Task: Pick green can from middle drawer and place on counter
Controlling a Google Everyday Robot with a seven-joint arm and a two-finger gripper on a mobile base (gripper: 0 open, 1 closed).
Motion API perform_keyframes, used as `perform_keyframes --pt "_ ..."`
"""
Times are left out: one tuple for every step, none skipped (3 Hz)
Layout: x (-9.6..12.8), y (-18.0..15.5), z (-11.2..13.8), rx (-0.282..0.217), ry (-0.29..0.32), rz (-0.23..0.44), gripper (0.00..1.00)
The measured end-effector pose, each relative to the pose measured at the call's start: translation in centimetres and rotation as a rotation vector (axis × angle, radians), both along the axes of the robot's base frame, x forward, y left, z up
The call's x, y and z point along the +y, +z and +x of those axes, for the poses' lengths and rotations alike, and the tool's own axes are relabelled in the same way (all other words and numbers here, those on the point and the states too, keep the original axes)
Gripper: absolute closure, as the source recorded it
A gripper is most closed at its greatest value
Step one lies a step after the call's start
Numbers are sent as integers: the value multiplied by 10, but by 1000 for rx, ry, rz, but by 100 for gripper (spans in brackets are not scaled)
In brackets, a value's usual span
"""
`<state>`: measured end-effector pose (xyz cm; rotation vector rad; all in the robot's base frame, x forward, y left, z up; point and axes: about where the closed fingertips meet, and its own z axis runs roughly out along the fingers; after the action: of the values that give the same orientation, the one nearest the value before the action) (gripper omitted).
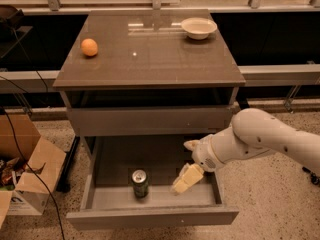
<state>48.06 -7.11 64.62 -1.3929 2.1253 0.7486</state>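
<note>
The green can (pixel 140 183) stands upright — long axis vertical, shiny silver top facing up — in the open middle drawer (pixel 150 217), a shallow grey box, near its front wall. The gripper (pixel 189 163) hangs over the drawer's right side, cream fingers (pixel 187 179) spread and holding nothing, apart from the can. The glossy grey-brown counter (pixel 150 59) carries a round orange (pixel 89 47) and a pale bowl (pixel 199 27).

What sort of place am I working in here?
Likely an office or lab test area: speckled floor, cardboard box, a lone cabinet. The gripper hangs in the open drawer, right of the can.
</note>
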Motion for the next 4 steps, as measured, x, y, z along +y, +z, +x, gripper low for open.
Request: perform_keyframes --pt "14 -52 19 10 -45 59 0" --pt "30 -98 35 26 -76 102 0" --pt "52 -133 48 29 -102 111 0" --pt "77 -165 62 44 -118 122 0"
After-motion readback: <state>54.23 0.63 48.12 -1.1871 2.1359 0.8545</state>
